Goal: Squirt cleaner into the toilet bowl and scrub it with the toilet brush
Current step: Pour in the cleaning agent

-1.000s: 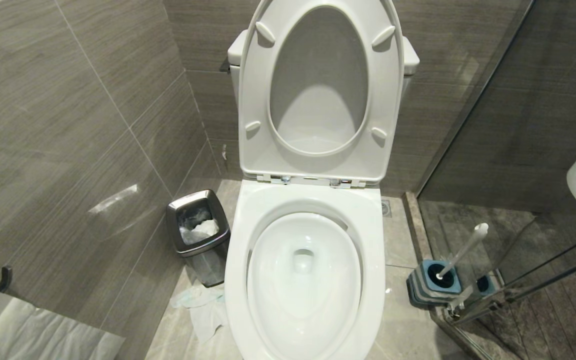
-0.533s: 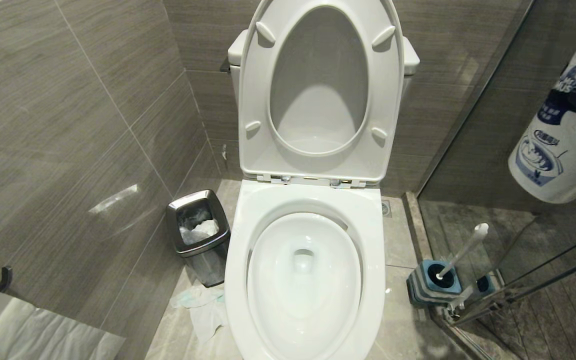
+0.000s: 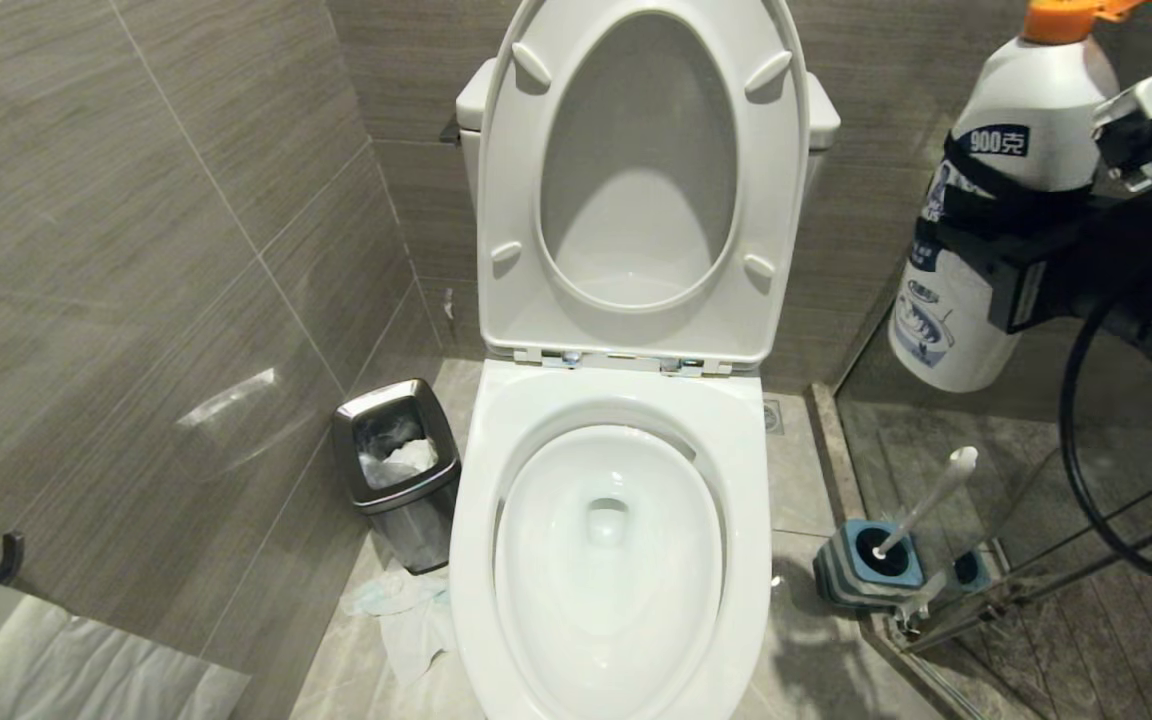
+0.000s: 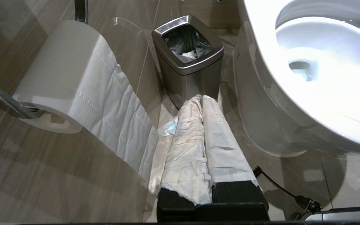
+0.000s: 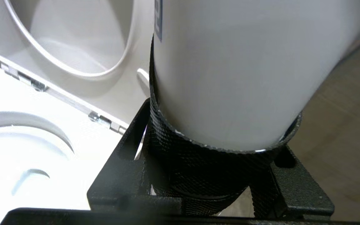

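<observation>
One toilet bowl (image 3: 616,560), seat up. One brush (image 3: 921,500) in holder. One bottle (image 3: 996,200) gripped upright by right tool (image 3: 1021,225). Left tool (image 4: 202,125) closed, empty, near bin (image 4: 187,59).

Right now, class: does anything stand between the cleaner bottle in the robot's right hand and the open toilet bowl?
Nothing visible does. The bottle hangs right of the raised seat; the bowl lies uncovered below.
</observation>
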Controlling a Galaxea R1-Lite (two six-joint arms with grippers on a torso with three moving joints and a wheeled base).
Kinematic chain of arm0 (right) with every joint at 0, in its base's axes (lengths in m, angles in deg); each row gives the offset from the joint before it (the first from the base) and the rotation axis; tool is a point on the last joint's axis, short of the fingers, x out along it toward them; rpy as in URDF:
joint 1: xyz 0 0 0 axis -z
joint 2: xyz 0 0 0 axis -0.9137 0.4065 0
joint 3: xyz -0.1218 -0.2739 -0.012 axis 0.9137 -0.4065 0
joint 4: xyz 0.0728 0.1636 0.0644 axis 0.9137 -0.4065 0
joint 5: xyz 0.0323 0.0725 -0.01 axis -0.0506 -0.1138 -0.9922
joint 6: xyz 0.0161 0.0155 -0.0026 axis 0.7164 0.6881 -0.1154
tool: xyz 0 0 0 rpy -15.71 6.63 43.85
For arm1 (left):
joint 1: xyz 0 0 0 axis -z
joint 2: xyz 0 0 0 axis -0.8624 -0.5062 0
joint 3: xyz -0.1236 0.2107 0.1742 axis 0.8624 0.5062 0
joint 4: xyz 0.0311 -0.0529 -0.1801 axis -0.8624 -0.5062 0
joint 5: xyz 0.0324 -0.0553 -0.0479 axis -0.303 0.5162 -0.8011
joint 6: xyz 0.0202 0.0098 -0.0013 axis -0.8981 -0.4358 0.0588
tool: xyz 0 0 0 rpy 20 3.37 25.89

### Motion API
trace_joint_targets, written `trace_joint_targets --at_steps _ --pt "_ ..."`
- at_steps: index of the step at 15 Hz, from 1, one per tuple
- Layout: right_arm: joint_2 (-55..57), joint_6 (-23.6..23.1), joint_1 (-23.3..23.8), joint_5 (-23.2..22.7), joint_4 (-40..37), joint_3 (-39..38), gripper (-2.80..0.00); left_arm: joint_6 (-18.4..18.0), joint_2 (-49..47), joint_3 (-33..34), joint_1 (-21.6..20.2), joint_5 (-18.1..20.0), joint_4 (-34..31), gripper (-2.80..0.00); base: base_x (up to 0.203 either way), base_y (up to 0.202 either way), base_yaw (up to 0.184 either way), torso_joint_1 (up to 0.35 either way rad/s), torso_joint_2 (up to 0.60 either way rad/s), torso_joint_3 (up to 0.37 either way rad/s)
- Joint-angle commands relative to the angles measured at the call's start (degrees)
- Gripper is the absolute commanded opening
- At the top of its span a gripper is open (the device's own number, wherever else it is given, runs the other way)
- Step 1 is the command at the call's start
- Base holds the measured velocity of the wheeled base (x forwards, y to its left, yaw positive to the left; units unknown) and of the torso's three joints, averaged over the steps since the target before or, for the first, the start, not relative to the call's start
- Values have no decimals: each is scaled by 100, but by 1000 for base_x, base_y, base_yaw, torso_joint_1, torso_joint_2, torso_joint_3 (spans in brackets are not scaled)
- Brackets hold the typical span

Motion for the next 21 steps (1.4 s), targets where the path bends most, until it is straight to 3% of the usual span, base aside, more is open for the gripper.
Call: trace_joint_targets --at_steps 1,7,11,15,21 --pt "550 -94 -115 15 36 249 -280 -12 -5 0 -1 12 0 -280 0 0 0 0 0 0" --pt "1417 -86 -673 215 651 476 -280 -8 -8 0 -1 12 0 -280 0 0 0 0 0 0" --pt "1671 -209 -861 236 658 466 -280 -8 -5 4 -1 12 0 -280 0 0 0 0 0 0" --pt "2010 -655 -879 227 658 717 -280 -6 -9 1 -1 12 0 -280 0 0 0 0 0 0" --pt "2219 -1780 -882 232 649 869 -280 -8 -9 0 -1 12 0 -280 0 0 0 0 0 0"
